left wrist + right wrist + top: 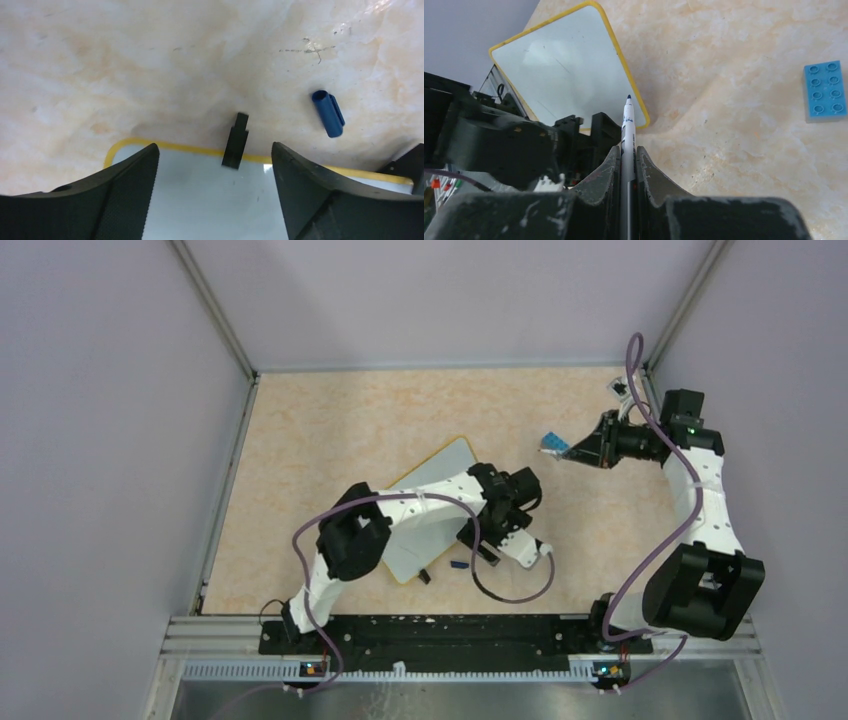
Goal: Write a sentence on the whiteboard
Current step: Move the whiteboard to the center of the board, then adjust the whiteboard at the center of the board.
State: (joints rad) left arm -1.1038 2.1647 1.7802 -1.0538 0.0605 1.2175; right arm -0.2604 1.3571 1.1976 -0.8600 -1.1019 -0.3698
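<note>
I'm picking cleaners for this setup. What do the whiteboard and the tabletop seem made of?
The whiteboard: likely a glossy coated panel, judging by soft reflections; its yellow rim looks plastic. The tabletop: seemingly smooth marble-patterned laminate or vinyl, cream with orange veining and slight sheen; real stone can't be ruled out.

Robot test cell in a lab. Closed in on three sides by plain lilac-grey panels [100,440] set in aluminium profile posts [212,305]. Marbled beige tabletop [330,420], scuffed with stray pen marks [310,49]. Left arm [420,510] and right arm [715,510], white and black, bolted to a black base rail [450,632] at the near edge; purple cables [632,358] looped loose. Small lit circuit boards [312,670] under the rail ends. Props only: small whiteboard [569,65], marker [627,130], blue cap [328,112], blue toy brick [824,90], two small black objects.
</note>
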